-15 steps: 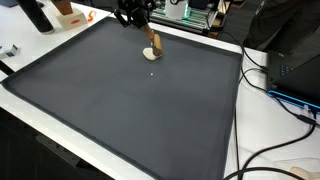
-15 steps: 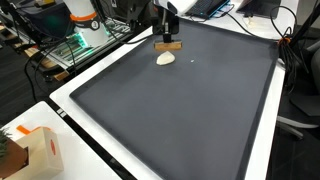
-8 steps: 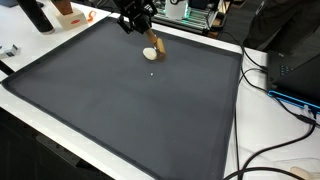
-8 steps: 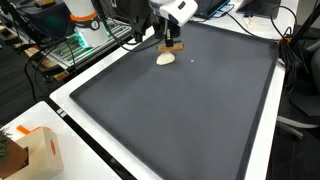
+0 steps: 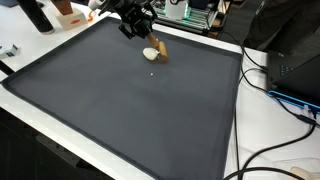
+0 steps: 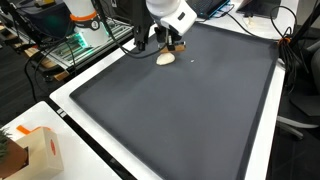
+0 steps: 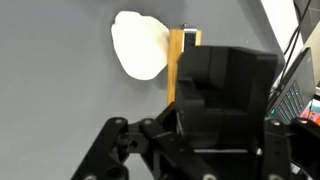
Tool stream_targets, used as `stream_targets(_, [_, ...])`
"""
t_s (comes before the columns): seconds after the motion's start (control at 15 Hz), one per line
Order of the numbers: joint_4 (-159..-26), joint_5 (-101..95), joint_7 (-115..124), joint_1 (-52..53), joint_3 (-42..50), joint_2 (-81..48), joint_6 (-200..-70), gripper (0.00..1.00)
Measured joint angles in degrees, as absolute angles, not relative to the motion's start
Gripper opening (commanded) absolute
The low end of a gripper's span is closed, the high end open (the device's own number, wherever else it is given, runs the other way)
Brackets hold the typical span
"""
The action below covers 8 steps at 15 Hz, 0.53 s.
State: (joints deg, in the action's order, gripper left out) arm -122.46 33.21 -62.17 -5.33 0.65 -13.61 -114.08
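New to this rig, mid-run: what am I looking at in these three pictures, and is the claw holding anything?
It is one robot arm ending in a black two-finger gripper. Two pictures come from cameras outside the robot, seeing the same table from different places. The third comes from a camera on the wrist, looking past the gripper's black body. The surface is a large dark grey mat. On it lies a pale cream oval lump, with a small light wooden block held beside it, seemingly touching. The gripper hangs close by the lump and holds the wooden block; its fingers are shut on it.
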Motion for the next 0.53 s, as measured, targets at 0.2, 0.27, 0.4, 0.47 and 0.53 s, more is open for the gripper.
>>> stream_targets(0.2, [-121.8, 33.9, -62.4, -5.6, 0.5, -14.5, -113.5, 0.19])
stream_targets(0.27, [-121.5, 34.2, -62.6, -5.7, 0.4, -14.9, -113.2, 0.19])
stream_targets(0.4, [-121.2, 34.7, -62.8, -5.9, 0.4, -15.4, -112.8, 0.19])
stream_targets(0.47, [-121.0, 35.1, -63.0, -6.0, 0.4, -15.7, -112.5, 0.19])
stream_targets(0.53, [-120.7, 35.4, -63.0, -6.2, 0.4, -16.0, -112.3, 0.19])
